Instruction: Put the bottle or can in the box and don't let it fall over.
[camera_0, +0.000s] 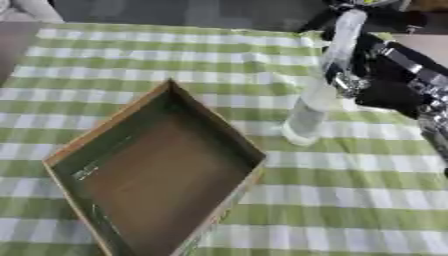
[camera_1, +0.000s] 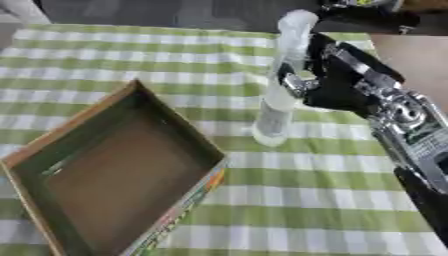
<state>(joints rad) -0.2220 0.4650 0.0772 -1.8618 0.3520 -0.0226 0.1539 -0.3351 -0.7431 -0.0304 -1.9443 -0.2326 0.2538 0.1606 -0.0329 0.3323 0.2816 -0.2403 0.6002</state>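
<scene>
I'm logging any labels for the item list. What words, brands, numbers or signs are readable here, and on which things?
None can be read.
Bottle: clear, no label or print shows; the right hand is curled round its middle.
Box: coloured print along its outer near side, too blurred to read; its inside is plain, with dark green walls and a brown floor.
Tablecloth: green and white checks only, no text.

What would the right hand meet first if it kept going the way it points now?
The right hand points left with its fingers curled round the clear bottle. Going on leftward, it would probably cross bare checked cloth beyond the box's far corner; depth is unclear.
</scene>
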